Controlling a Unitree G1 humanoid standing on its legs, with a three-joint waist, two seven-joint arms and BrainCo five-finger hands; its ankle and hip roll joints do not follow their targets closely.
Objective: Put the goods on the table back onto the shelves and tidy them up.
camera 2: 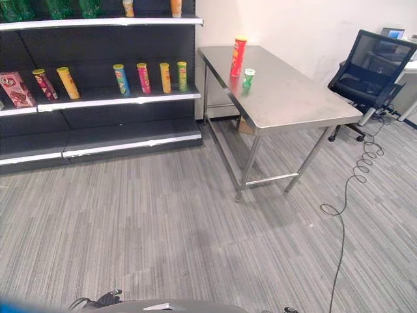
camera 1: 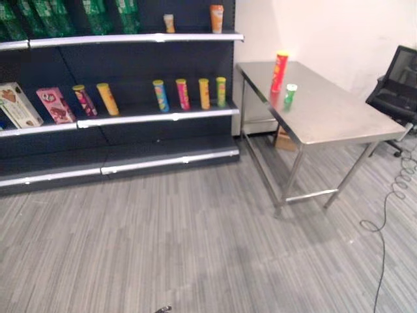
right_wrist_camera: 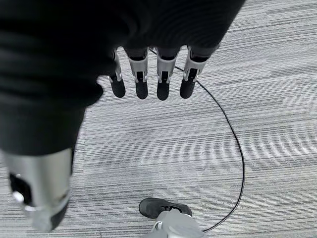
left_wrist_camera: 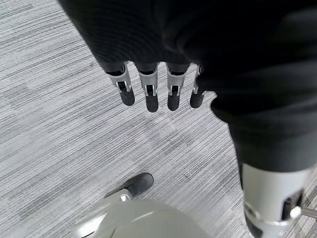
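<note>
Grey striped carpet ran from a dark shelving unit with pale edge strips to a steel table standing just beside it against a white wall. On the table's far end stood the goods: a tall red tube can with a yellow lid, upright, and a short green can with a white lid just beside it, nearer the camera. On the middle shelf four cylindrical cans stood in a row, blue, pink, orange and green, with two more tube cans leaning further left and flat cardboard boxes beyond them. Two small orange containers sat on the upper shelf near green bottles. A black mesh office chair stood past the table, shown more fully in the right eye view. The left hand hung over the carpet with its fingers straight and relaxed, holding nothing; the right hand hung likewise over the carpet, fingers straight and empty.
</note>
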